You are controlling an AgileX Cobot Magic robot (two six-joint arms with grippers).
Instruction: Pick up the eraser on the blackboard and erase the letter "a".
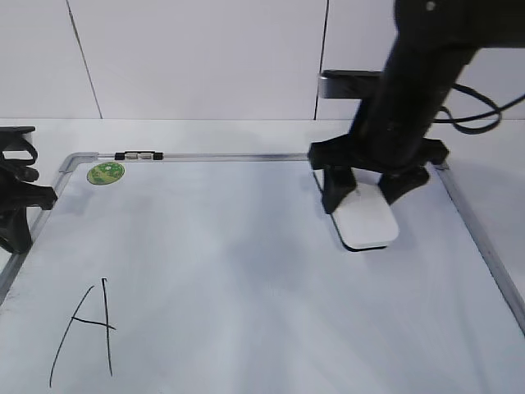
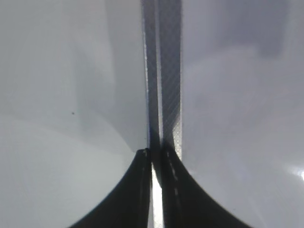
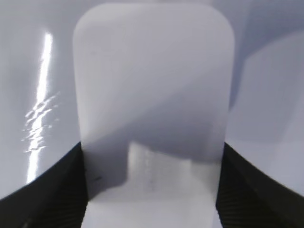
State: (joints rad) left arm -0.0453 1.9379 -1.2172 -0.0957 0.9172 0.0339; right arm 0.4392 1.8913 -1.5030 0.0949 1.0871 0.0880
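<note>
The white eraser (image 1: 369, 220) lies on the blackboard (image 1: 246, 271) near its far right corner. My right gripper (image 1: 365, 197) stands over it with one finger on each long side. In the right wrist view the eraser (image 3: 152, 71) fills the gap between the jaws (image 3: 152, 147), and both fingers touch its edges. My left gripper (image 1: 16, 205) rests at the board's left edge. In the left wrist view it is shut and empty (image 2: 154, 154) over the grey frame strip (image 2: 168, 71). No small letter "a" shows in any view.
A large capital A (image 1: 86, 332) is drawn at the board's near left. A round green sticker (image 1: 106, 173) and a small black-and-silver marker (image 1: 139, 155) sit at the far left corner. A grey device (image 1: 349, 84) is part of the right arm.
</note>
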